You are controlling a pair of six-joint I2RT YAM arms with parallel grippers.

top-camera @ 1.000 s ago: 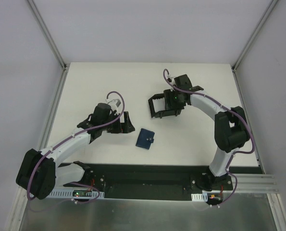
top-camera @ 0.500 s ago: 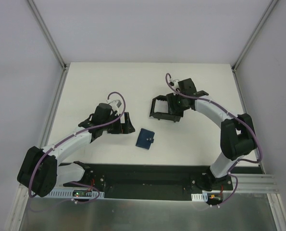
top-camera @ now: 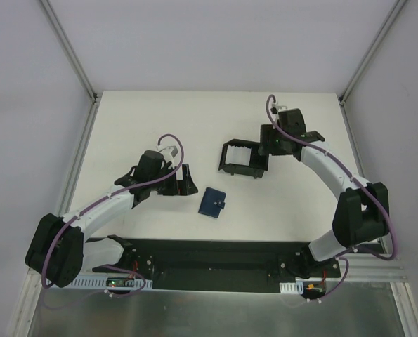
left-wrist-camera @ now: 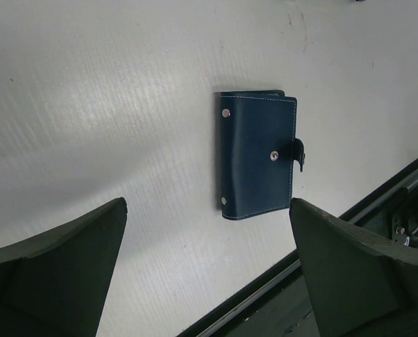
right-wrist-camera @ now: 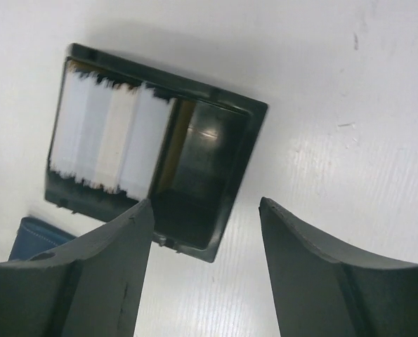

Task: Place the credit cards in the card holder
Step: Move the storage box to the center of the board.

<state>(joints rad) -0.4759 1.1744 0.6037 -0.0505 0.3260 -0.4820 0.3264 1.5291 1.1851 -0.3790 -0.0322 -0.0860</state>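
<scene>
The card holder point(top-camera: 213, 202) is a dark navy wallet lying closed on the white table, snap tab unfastened; in the left wrist view point(left-wrist-camera: 258, 156) it lies ahead of my fingers. The credit cards point(top-camera: 242, 154) are whitish, lying side by side in the left part of a black tray point(top-camera: 223, 157); the right wrist view shows several cards point(right-wrist-camera: 107, 137) in the tray point(right-wrist-camera: 201, 182). My left gripper point(top-camera: 185, 181) is open and empty, just left of the wallet. My right gripper point(top-camera: 265, 143) is open and empty, at the tray's right edge.
A black rail point(top-camera: 216, 256) runs along the table's near edge, just below the wallet. Grey walls with metal posts point(top-camera: 72, 56) close the table on three sides. A corner of the wallet point(right-wrist-camera: 36, 239) shows in the right wrist view.
My right arm has drawn back to the right off the tray, uncovering the white cards in it. The left arm and the wallet have not moved.
</scene>
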